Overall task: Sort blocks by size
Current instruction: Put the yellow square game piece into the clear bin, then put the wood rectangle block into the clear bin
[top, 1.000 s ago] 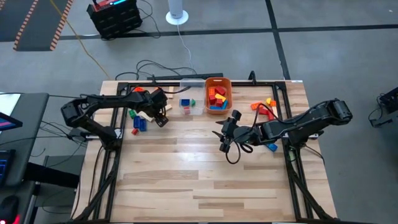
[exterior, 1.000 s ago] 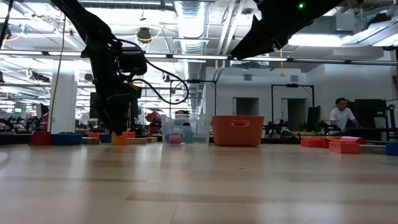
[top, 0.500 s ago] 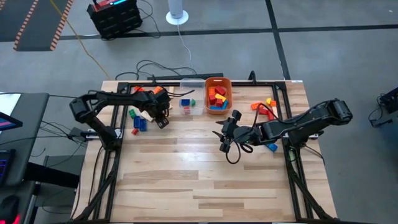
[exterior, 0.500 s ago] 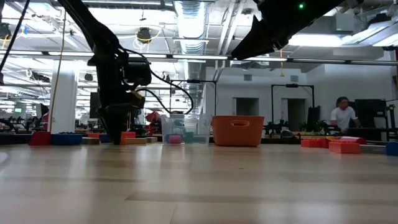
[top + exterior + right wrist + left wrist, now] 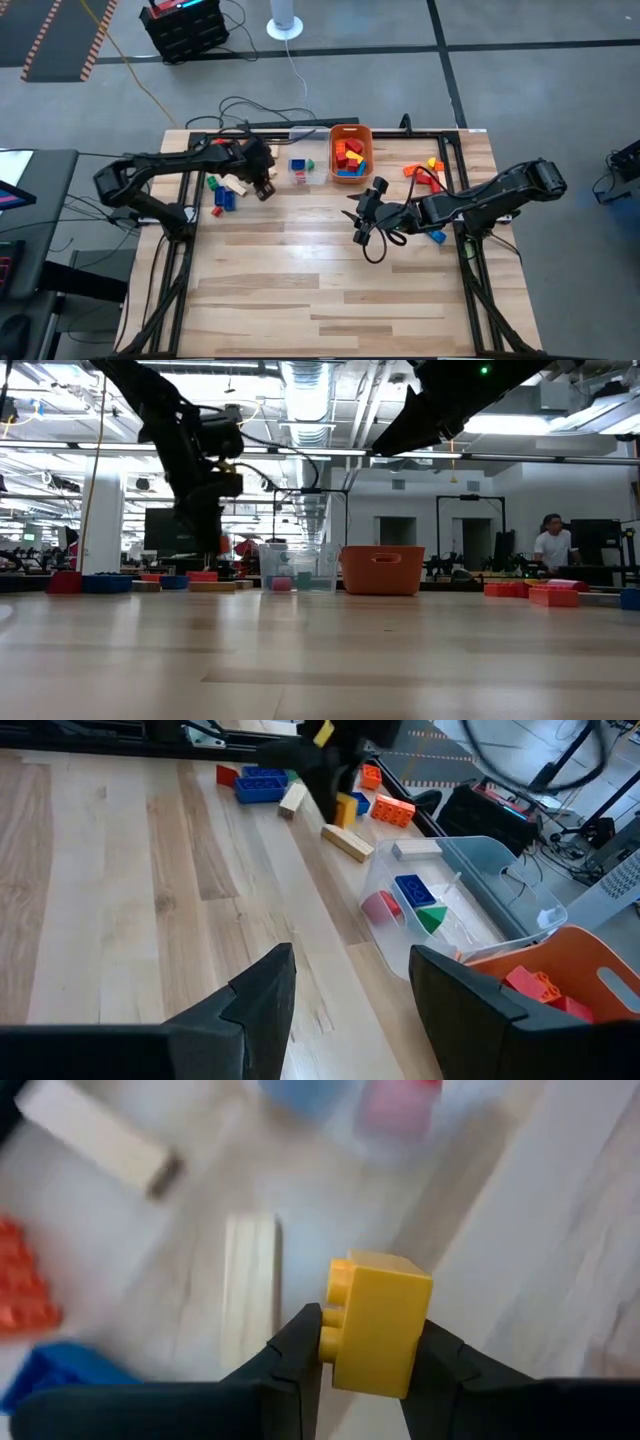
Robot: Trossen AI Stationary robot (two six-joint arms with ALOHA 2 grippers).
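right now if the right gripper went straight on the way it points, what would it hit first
Probably the left gripper holding the yellow block, which lies ahead between the open right gripper fingers in its wrist view. The tubs sit off to the right; depth is hard to judge.

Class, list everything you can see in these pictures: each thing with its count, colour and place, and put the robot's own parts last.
yellow block: one, held in the left gripper, lifted off the table.
loose blocks, left: several; blue, green, red, orange, plain wood; back-left of the table.
loose blocks, right: a few; orange, yellow, red, blue; back-right.
clear tub: one, back centre; holds a blue, a green and a pink-red block.
orange tub: one, right of the clear tub; holds red, yellow, blue blocks.
table: one, pale wood.
person: one, far background.
left gripper: shut on the yellow block.
right gripper: open, empty, mid-table.
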